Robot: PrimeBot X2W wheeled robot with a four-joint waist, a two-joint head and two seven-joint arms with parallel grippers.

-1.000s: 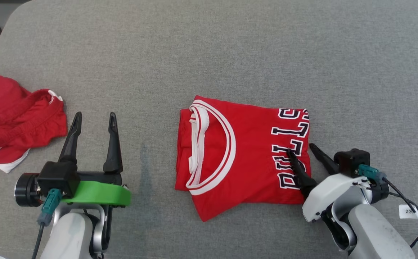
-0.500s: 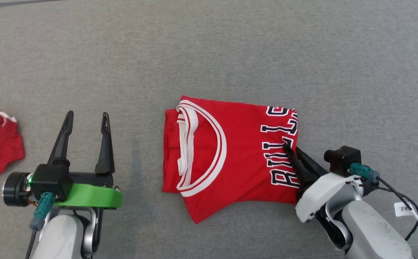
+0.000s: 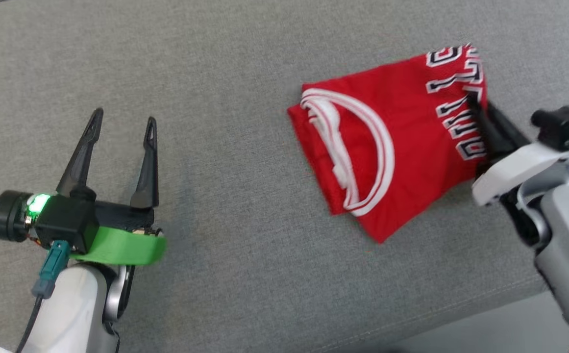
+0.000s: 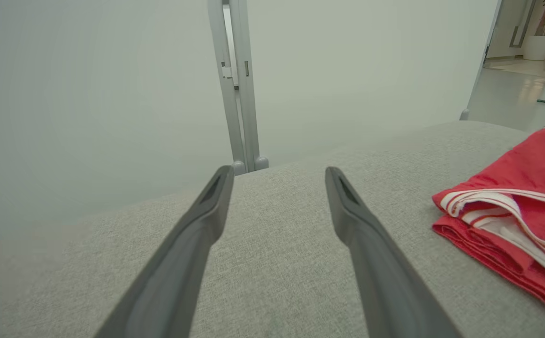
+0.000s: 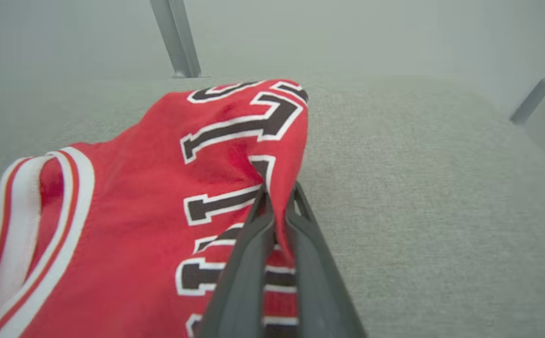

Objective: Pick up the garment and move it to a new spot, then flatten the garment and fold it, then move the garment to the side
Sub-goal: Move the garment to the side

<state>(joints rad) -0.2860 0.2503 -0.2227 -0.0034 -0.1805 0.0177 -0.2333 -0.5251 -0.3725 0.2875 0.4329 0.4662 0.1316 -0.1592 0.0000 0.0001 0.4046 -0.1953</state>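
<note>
Right hand (image 3: 478, 103) clamps the red jersey (image 3: 402, 147) at its lettered edge, fingers (image 3: 492, 130) covering some letters; left hand (image 3: 124, 117) stands open.

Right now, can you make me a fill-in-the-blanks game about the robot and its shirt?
1. The right claw is shut on the edge of a folded ____ jersey.
2. The left claw holds nothing, and its jaws are ____.
3. Under the jersey is a ____ fabric surface.
4. The curved trim on the jersey is mostly ____.

Missing words: red, open, grey, white.
</note>
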